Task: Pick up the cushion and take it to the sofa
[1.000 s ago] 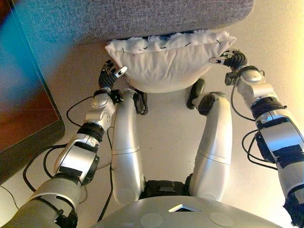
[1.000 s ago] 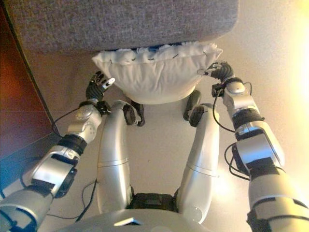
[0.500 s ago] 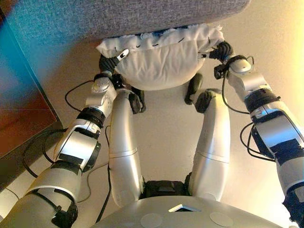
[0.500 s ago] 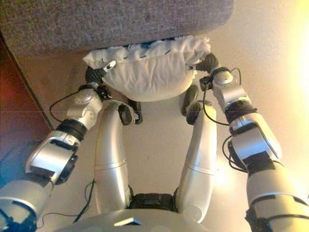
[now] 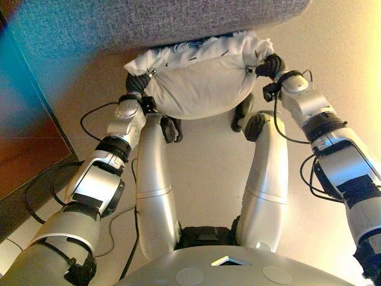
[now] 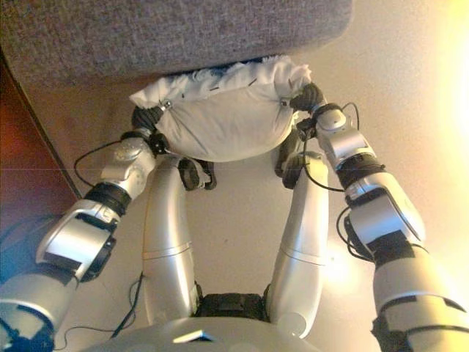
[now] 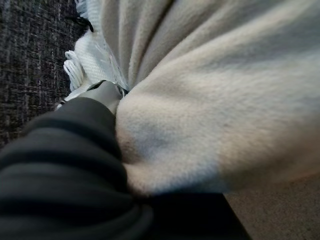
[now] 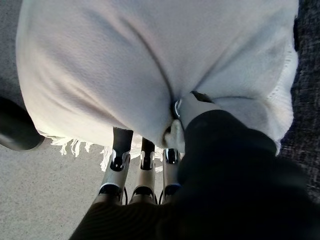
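Note:
A white cushion [image 5: 199,83] with a fringed edge hangs between my two hands, just in front of the grey sofa [image 5: 149,24], its upper edge against the sofa's front. My left hand [image 5: 138,83] grips the cushion's left end, and in the left wrist view its thumb [image 7: 105,92] digs into the fabric [image 7: 225,100]. My right hand [image 5: 271,64] grips the right end. In the right wrist view its thumb [image 8: 192,107] sinks into the cushion [image 8: 125,65] while the fingers [image 8: 142,170] lie on the other side. The cushion is bunched between the hands.
A large dark-framed screen stands on the left, close to the sofa's side. The sofa's right corner [image 5: 297,9] ends above my right hand, with beige floor [image 5: 333,47] beyond it.
The right hand has moved inward and the left forward toward the sofa, and both have closed on the cushion's ends, squeezing it narrower and rounder. The cushion is still against the sofa's front.

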Robot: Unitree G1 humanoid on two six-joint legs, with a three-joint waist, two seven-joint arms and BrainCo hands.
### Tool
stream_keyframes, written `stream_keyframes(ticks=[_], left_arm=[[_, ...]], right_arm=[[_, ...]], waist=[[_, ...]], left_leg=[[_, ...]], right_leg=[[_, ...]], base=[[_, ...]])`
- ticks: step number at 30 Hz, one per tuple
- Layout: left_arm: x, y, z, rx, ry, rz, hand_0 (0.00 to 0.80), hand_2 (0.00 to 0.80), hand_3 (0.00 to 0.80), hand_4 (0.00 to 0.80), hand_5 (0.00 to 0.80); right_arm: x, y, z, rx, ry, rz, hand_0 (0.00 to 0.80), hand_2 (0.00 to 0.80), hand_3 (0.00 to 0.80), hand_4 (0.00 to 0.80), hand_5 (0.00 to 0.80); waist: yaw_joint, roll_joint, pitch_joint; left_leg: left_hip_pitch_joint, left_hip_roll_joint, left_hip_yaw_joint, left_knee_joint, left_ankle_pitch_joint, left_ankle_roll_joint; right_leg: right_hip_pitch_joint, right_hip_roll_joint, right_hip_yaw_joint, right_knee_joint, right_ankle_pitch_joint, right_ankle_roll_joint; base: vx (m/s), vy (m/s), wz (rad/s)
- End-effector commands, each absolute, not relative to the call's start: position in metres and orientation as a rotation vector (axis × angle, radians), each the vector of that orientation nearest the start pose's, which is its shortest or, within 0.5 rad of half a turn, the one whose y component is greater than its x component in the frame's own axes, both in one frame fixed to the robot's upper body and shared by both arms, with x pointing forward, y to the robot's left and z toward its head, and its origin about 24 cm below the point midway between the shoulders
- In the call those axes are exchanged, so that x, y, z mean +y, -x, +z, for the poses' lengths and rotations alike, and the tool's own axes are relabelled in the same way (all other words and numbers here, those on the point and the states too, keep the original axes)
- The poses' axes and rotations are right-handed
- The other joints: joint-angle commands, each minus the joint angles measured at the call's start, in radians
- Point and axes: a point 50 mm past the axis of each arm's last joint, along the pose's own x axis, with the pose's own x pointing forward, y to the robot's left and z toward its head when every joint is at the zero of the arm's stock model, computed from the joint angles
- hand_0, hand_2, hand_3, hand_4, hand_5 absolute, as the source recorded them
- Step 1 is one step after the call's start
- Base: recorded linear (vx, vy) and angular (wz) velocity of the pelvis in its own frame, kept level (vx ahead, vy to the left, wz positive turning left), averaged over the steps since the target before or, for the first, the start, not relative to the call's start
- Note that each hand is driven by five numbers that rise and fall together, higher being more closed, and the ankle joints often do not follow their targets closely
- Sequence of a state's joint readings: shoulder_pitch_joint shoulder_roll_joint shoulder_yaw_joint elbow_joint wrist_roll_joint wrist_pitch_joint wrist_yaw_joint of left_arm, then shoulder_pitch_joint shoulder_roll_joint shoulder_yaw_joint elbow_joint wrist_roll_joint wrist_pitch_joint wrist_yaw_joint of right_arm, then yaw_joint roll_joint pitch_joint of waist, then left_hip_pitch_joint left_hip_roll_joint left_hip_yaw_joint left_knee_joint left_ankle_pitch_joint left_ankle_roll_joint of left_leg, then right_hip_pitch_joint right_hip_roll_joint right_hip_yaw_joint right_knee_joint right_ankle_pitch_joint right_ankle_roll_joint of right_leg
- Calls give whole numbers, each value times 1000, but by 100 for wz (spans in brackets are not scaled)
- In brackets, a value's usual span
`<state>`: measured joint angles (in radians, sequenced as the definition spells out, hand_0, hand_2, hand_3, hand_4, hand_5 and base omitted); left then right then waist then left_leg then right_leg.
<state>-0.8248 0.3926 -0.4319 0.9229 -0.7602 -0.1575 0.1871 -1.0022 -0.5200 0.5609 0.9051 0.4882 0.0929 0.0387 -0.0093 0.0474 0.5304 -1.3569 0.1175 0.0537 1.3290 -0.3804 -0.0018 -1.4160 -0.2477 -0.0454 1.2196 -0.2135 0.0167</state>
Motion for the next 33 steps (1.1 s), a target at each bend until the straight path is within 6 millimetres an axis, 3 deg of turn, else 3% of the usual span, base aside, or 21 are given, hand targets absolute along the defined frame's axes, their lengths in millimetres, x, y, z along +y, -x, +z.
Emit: stream_keyframes(ticks=[1,10,17,22,28,33], left_arm=[[137,-390,130,-108,166,-112,800,800,800,800,800],[133,-373,120,-217,222,-119,800,800,800,800,800],[138,-352,115,-301,290,-98,800,800,800,800,800],[150,-330,103,-287,295,-98,800,800,800,800,800],[158,-312,90,-235,278,-120,800,800,800,800,800],[172,-300,86,-212,284,-109,800,800,800,800,800]], right_arm=[[-134,-402,155,6,276,330,800,800,800,800,800],[-133,-386,146,-136,142,278,800,800,800,800,800],[-136,-358,124,-215,-17,240,800,800,800,800,800],[-154,-330,96,-193,-103,207,800,800,800,800,800],[-174,-312,78,-116,-167,182,800,800,800,800,800],[-171,-299,73,-106,-214,196,800,800,800,800,800]], waist=[[3,34,-10],[-3,20,-10],[-8,-2,-10],[6,-30,-13],[17,-62,-100],[16,-82,-180]], left_leg=[[34,-28,46,-98,63,14],[173,-17,52,-237,85,-6],[456,-31,67,-515,155,-32],[731,-67,49,-738,219,-44],[921,-85,46,-911,292,-41],[1063,-85,61,-1024,310,-37]], right_leg=[[91,14,24,-56,-2,19],[223,35,7,-172,33,48],[483,24,-40,-406,90,93],[769,17,-88,-643,138,113],[985,9,-134,-838,187,110],[1133,34,-136,-962,205,116]], base=[[0,0,0],[-7,-20,-6],[33,-39,-2],[168,-50,4],[135,-42,9],[140,-26,-2]])
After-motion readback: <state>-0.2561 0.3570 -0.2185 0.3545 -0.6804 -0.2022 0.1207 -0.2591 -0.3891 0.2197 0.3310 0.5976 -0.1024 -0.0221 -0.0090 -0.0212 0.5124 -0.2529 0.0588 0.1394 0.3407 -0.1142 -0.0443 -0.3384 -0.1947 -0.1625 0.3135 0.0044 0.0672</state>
